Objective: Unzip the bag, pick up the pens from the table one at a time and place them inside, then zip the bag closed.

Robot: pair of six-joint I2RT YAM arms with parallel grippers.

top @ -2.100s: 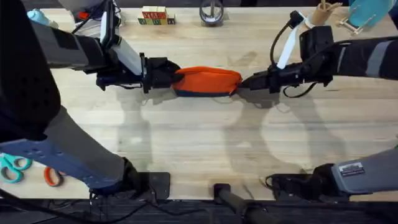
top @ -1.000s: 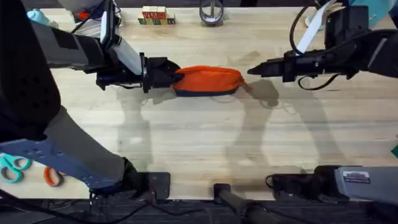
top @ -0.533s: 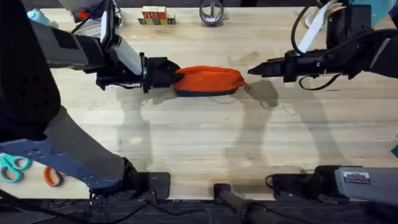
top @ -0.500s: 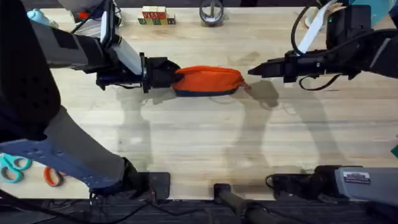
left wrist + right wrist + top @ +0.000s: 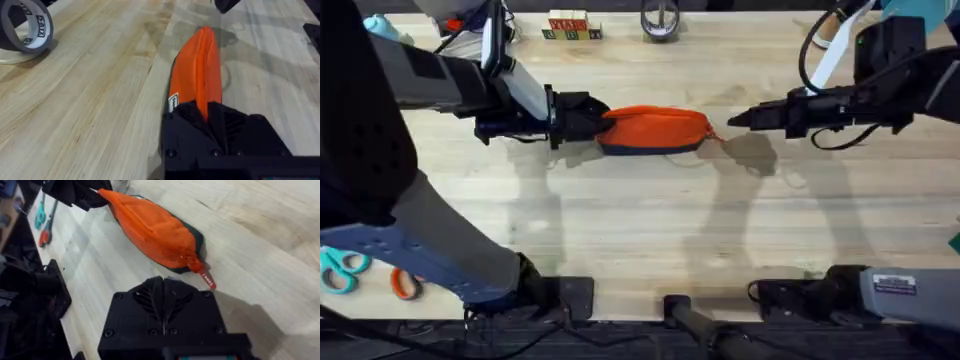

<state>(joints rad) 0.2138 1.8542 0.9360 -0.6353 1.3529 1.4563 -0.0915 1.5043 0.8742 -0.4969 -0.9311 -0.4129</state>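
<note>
While the left hand clenches the plump orange fabric bag, the right hand hangs clenched, empty.

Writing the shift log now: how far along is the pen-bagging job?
Nearly finished, it seems. Done: the bag lies zipped, its zipper pull at the end nearest the right end effector, and no pens lie on the table. In hand: the left end effector grips the bag's other end; the right one hangs clear of the pull. Left: probably just letting go.
</note>
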